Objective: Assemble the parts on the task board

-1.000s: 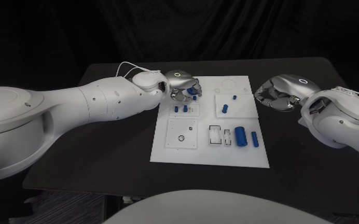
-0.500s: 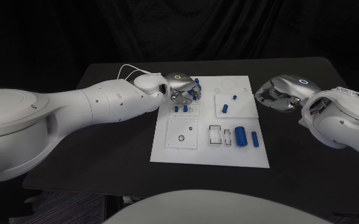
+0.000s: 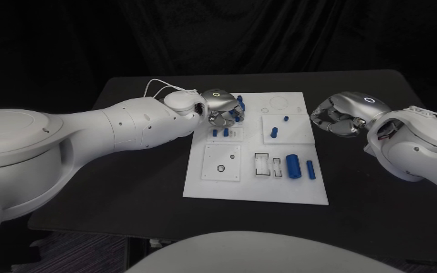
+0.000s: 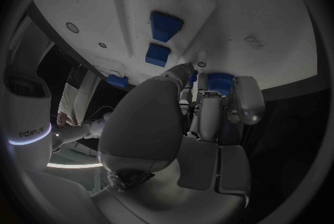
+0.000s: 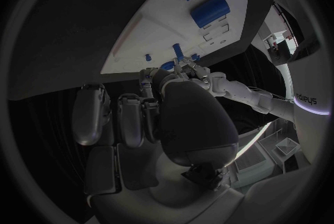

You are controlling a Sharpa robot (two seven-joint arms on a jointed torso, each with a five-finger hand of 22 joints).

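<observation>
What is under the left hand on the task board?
The left hand holds a blue part over the task board's far left corner. Two small blue parts stand just nearer. The board directly beneath the fingers is covered.

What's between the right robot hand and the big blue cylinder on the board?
Head view: bare board edge, a strip of black table, and the slim blue pin beside the big cylinder. Right robot hand hovers off-board.

head view overhead, wrist views near task board
</observation>
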